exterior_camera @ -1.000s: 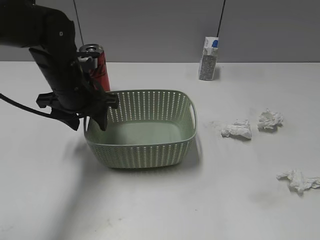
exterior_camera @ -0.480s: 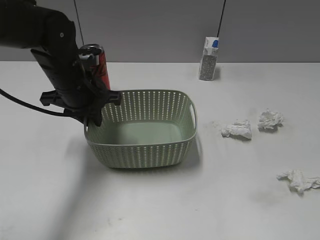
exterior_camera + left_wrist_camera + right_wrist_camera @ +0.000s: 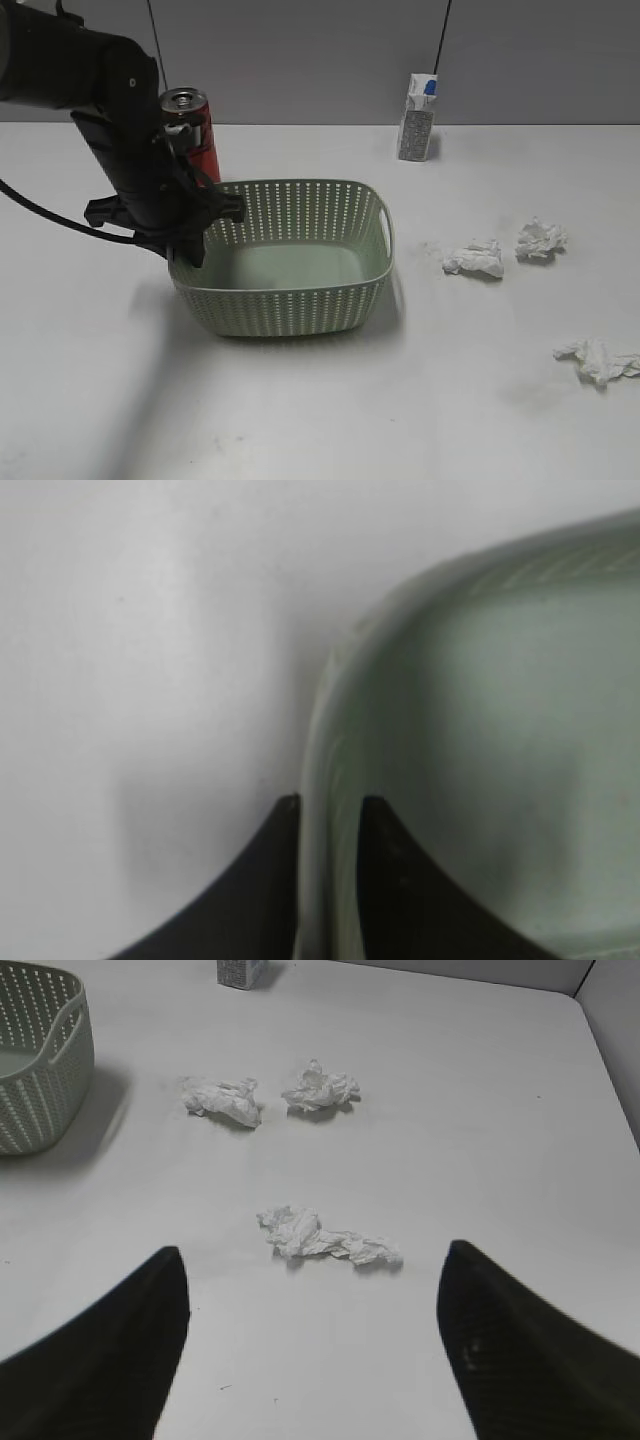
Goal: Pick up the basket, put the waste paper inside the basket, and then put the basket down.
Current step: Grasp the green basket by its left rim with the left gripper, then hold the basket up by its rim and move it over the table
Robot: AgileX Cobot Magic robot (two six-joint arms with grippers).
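Both fingers of my left claw [image 3: 328,825] straddle the basket [image 3: 290,290] left rim, narrow, so I lift; right claw [image 3: 310,1345] wide.

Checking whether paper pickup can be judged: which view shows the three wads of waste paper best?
The right wrist view: all three wads of waste paper lie separate and unobstructed on the table, ahead of the open right gripper. The exterior view shows them smaller, at its right edge. The left wrist view shows none.

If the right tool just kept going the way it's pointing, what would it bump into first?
Most likely the nearest waste paper wad, which lies on the table straight ahead between the open right tool's fingers. Depth is hard to judge, so it might touch the bare table just short of it.
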